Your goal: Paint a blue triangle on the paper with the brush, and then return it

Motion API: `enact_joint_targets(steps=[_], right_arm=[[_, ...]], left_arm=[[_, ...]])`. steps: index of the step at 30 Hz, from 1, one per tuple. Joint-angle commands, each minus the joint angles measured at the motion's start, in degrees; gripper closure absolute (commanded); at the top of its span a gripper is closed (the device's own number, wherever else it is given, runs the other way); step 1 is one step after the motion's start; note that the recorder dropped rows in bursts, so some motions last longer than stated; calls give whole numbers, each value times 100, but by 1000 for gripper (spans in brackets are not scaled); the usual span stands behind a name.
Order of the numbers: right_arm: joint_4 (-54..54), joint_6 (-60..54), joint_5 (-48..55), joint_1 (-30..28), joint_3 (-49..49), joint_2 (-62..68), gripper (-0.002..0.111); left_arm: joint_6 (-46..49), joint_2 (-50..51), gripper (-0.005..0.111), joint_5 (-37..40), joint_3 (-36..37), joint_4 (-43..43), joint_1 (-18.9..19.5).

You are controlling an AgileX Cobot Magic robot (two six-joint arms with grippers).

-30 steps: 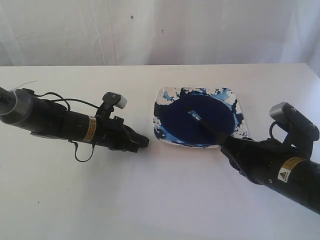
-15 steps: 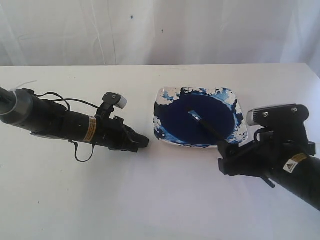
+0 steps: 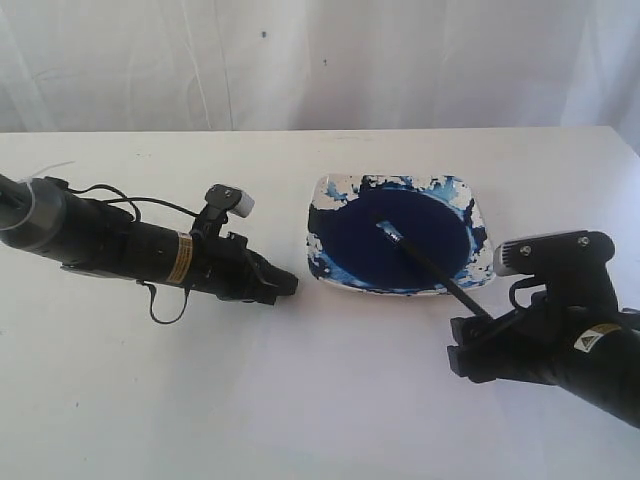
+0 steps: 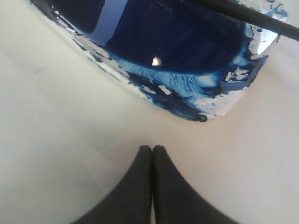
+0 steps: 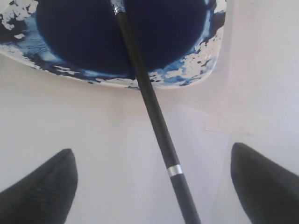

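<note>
Brush (image 3: 425, 258): tip in dish (image 3: 328, 195), handle over rim at 5 o'clock; right tool (image 5: 150, 151) wide open, empty; left tool (image 4: 152, 148) closed.

A robotics lab, by the look of it: white counter (image 3: 120, 145), wrinkled white curtain (image 3: 300, 60) hung as backdrop, and black cabled left arm (image 3: 130, 250) and right arm (image 3: 590, 355) reaching over it.

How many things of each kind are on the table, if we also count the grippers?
Dish: 1
Brush: 1
Grippers: 2, the left gripper and the right gripper
Total: 4
</note>
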Motion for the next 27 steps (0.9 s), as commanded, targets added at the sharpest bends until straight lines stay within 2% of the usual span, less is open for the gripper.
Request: enact_joint_targets(steps=[1,7,27], right_arm=[[90,-61,24,16,-9,44,27],[102,-61,130,16,-9,44,33],[116,-61,161,16,0,44,33]], left_arm=[[7,-12,107,261,-16,85,-20],[7,-12,107,261,-16,85,-20],[7,-12,107,261,-16,85,-20]])
